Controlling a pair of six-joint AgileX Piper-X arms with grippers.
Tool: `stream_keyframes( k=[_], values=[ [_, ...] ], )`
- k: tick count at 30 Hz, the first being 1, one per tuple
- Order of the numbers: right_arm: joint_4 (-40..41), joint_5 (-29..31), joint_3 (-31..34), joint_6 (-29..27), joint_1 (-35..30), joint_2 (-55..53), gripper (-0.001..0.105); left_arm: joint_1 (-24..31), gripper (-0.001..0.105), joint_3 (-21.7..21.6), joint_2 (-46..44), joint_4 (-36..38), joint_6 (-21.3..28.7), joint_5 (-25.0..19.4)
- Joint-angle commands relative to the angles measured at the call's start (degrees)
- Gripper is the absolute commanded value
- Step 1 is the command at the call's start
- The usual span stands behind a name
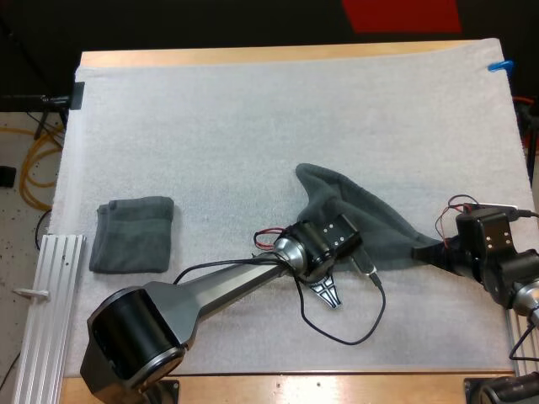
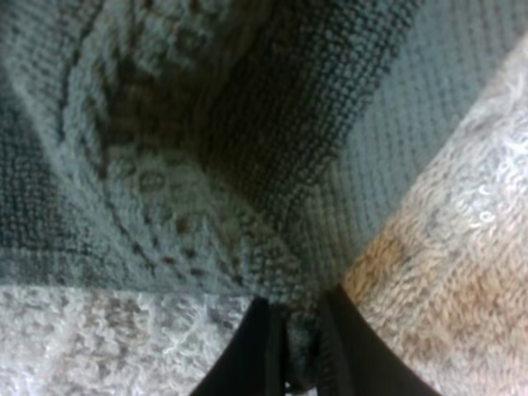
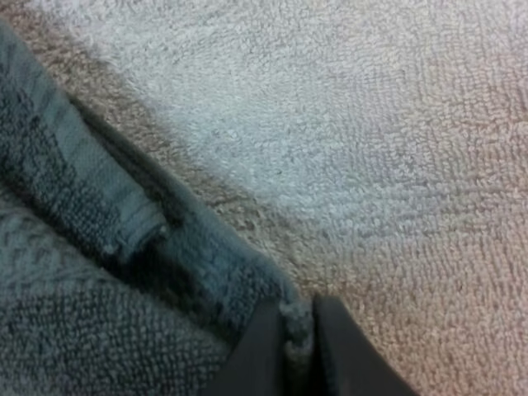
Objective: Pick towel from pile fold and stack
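Observation:
A dark grey-green towel (image 1: 370,220) lies stretched across the middle right of the white mat (image 1: 253,126). My left gripper (image 1: 313,240) sits at its near left corner, and its fingers (image 2: 260,355) pinch a fold of towel (image 2: 247,148). My right gripper (image 1: 425,251) holds the towel's right corner, its fingers (image 3: 264,351) pressed on the towel's hem (image 3: 115,247). A folded towel (image 1: 132,234) rests flat near the mat's left edge.
A ribbed aluminium rail (image 1: 46,311) runs along the table's left side. A black clamp (image 1: 50,99) sticks out at the mat's far left corner. Bare mat stretches behind the towels.

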Motion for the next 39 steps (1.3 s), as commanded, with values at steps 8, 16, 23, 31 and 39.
stream_keyframes(
  k=[8, 16, 23, 31, 39],
  values=[
    [1.2, 0.5, -2.6, -2.1, 0.0, -1.4, 0.0, 1.5, 0.0, -1.7, -4.6, 1.8, 1.4, -2.1],
    [1.8, 0.5, -14.7, -6.7, 0.0, -5.3, 0.0, 13.1, 0.0, -2.1, -20.2, 2.9, -0.4, 4.8],
    [6.9, -7.1, -24.1, -6.0, 1.3, -5.3, 0.0, 20.0, 0.0, -2.1, -32.8, 2.4, -2.6, 13.4],
    [20.4, -5.5, -33.3, -3.1, 10.2, -5.4, 0.0, 19.8, 0.0, -2.1, -43.0, 7.9, -10.4, 13.1],
    [35.9, -3.4, -41.8, 1.0, 20.5, -5.9, 0.0, 18.4, 0.0, -2.1, -50.5, 15.5, -14.2, 15.2]
  ],
)
